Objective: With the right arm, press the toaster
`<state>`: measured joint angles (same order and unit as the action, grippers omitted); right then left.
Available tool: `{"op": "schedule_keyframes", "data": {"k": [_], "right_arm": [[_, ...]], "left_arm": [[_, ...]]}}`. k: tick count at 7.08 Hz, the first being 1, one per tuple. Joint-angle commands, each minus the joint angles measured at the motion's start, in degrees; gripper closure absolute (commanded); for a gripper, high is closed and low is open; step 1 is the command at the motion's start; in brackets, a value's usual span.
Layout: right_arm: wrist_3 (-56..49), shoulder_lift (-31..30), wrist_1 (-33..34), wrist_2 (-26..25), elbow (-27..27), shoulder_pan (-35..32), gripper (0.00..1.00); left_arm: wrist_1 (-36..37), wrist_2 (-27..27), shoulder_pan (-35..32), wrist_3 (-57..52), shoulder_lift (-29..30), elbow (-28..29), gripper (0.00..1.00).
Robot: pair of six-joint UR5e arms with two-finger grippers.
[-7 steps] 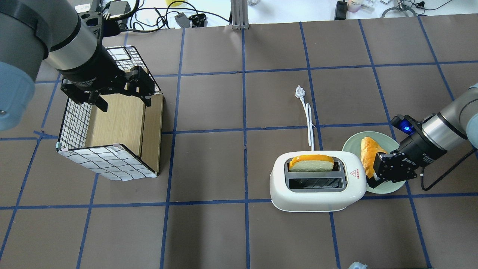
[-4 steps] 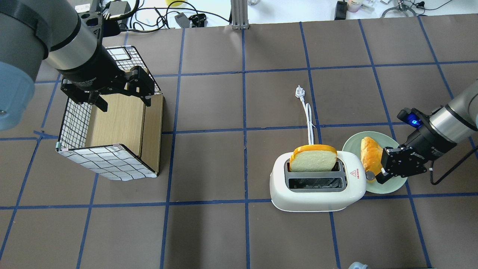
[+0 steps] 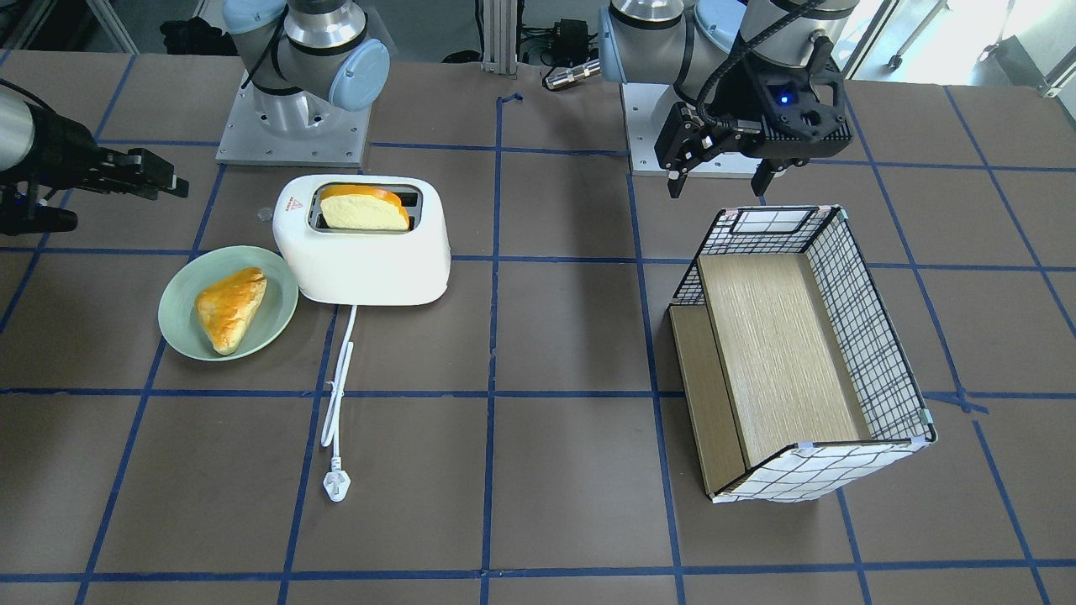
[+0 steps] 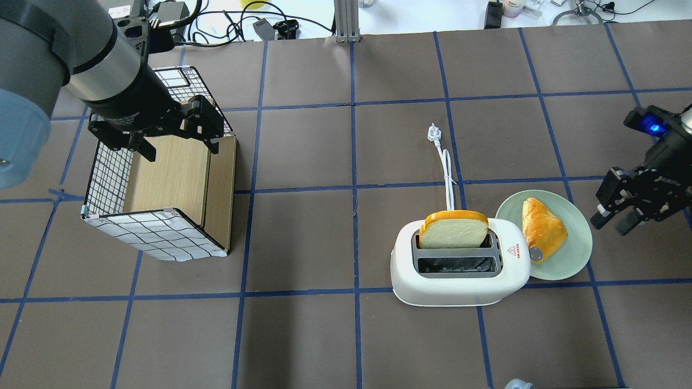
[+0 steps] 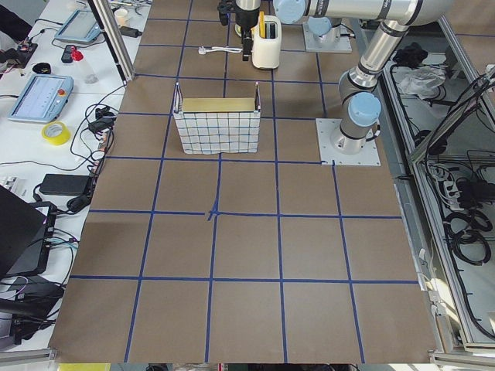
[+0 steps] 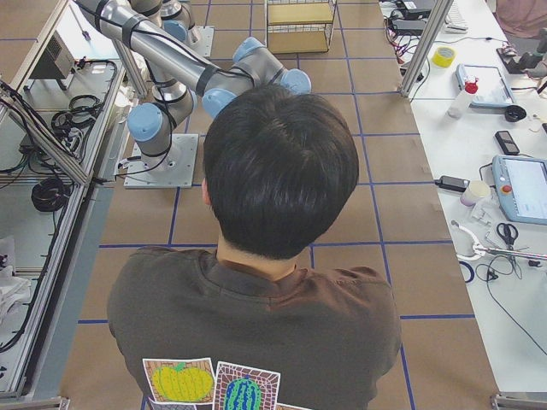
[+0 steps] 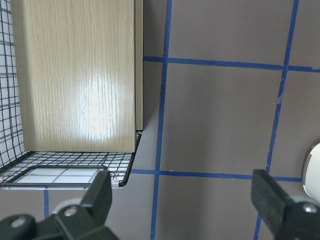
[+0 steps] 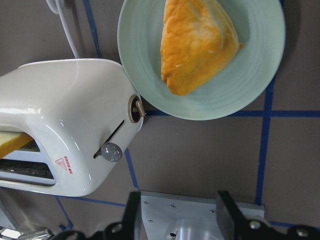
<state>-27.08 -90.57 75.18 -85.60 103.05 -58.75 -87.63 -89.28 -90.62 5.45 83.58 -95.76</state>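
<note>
The white toaster (image 4: pixel 459 281) stands right of centre, with a slice of toast (image 4: pixel 453 232) standing high in its far slot; the near slot is empty. It also shows in the front view (image 3: pixel 361 260). Its side lever knob (image 8: pixel 111 151) faces the green plate (image 4: pixel 573 259). My right gripper (image 4: pixel 612 224) hangs above the table to the right of the plate, well clear of the toaster, fingers a little apart and empty. My left gripper (image 4: pixel 181 150) is open and empty over the far end of the wire basket (image 4: pixel 151 235).
A golden pastry (image 4: pixel 542 229) lies on the plate, which touches the toaster's right end. The white cord (image 4: pixel 447 178) runs from the toaster to an unplugged plug (image 4: pixel 433 132). In the right side view a person's head blocks the table.
My right gripper has lifted off the toaster's lever and drawn back to the right, past the plate. The toast has popped up from low in the slot. The left arm has not moved.
</note>
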Motion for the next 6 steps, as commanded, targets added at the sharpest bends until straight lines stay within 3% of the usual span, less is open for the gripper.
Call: {"op": "schedule_keyframes", "data": {"k": [1,3,6], "right_arm": [[6.5,-1.8,-0.2,-1.2,-3.6,-0.2,0.00],[10.9,-5.0,0.3,-0.9,-5.0,-0.7,0.00],[21.1,-5.1,2.8,-1.7,-10.5,-8.5,0.00]], "left_arm": [[0.0,0.0,0.0,0.0,0.0,0.1,0.00],[0.0,0.0,0.0,0.0,0.0,0.1,0.00],[0.0,0.0,0.0,0.0,0.0,0.0,0.00]]}}
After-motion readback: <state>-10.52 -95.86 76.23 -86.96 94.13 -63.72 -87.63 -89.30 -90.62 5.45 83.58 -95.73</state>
